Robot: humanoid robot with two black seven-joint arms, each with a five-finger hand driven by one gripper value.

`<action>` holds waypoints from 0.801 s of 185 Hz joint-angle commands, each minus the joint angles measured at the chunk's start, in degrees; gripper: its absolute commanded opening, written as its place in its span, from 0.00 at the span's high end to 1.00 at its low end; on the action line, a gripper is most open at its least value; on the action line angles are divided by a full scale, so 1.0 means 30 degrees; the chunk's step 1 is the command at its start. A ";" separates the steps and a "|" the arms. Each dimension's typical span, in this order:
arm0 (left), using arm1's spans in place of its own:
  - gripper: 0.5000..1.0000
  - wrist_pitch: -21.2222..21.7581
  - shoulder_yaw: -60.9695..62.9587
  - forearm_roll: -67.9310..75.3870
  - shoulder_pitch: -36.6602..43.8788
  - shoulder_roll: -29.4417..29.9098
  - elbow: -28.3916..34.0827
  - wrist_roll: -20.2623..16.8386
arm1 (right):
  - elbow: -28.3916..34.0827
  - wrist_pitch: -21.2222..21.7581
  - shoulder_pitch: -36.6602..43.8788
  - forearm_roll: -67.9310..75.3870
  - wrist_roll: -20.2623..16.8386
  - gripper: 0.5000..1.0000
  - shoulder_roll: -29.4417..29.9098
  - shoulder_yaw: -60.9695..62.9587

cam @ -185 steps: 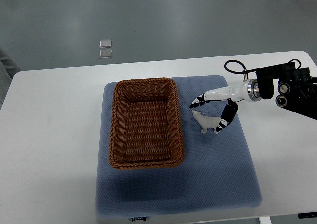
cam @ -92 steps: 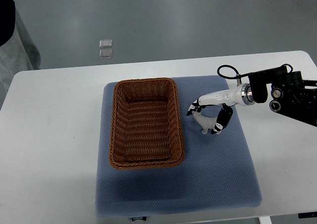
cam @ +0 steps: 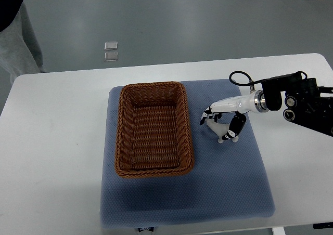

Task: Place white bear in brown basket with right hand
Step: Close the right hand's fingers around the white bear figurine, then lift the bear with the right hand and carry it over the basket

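Closing around the white bear (cam: 217, 129), the right hand (cam: 222, 123) comes in from the right side of the picture; its fingers (cam: 207, 115) curve over the toy's front and its thumb sits at the back, so the bear is between them. It looks like a grasp, but I cannot tell if the squeeze is tight yet; the bear is small and partly hidden under the hand. The bear stands on the blue mat (cam: 229, 178), just beside the right wall of the brown basket (cam: 152, 129) but not touching it; nothing shows inside the basket. The mat lies on a white table (cam: 52, 141). The left hand is not in the picture. At the top left corner, part of a person in grey trousers (cam: 21, 42) stands well away from the work.

The step now is to get a good hold and then lift. To do it well, the fingers should press on both sides of the bear's body — not just on a leg or the nose — or the toy may tip or slip out. Next the hand should go straight up first, high enough to clear the basket's rim; then move left over the middle of the basket; then come down and let go low, so the bear does not bounce out. A sideways push before lifting could knock the bear over — go slow there.
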 commanded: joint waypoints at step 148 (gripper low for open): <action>0.00 0.0000 0.0001 0.0000 0.0000 0.0000 0.0000 -0.0002 | -0.0441 -0.0558 0.2128 0.0162 -0.0145 0.86 -0.1007 0.0787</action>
